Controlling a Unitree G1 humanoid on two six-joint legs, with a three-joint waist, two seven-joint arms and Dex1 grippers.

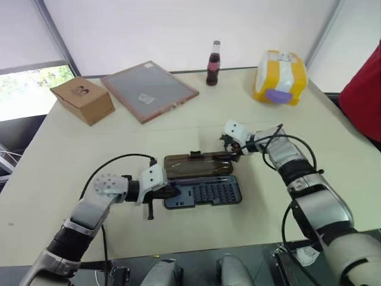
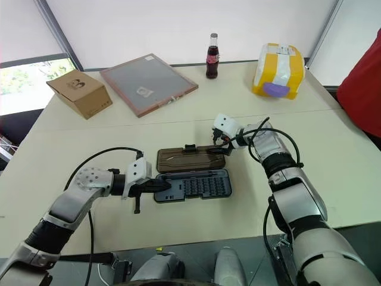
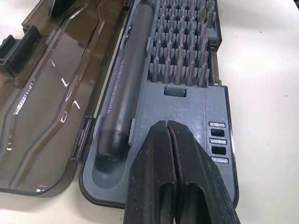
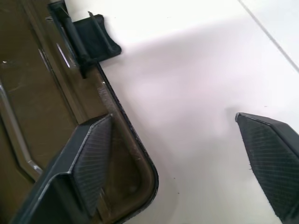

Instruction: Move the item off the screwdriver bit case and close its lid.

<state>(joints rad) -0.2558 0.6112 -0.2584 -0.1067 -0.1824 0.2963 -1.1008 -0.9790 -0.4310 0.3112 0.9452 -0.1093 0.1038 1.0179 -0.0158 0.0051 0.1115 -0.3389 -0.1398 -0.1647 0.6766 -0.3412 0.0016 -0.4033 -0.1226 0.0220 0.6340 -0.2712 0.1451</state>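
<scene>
While the shut left pincer (image 3: 176,154) pins the dark grey-blue plastic bit case (image 1: 205,193) steady, the empty right pincer (image 4: 187,154) gapes at the translucent smoky-brown lid's (image 1: 196,165) corner to flip it.

2 head views down over the table (image 1: 53,173); 2 close wrist views, all sharing the case (image 1: 205,192).

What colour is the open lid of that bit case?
Translucent smoky brown; the lid shows best in the left wrist view.

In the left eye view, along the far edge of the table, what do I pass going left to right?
Cardboard box → pink-framed grey board → cola bottle → yellow and white pack.
</scene>
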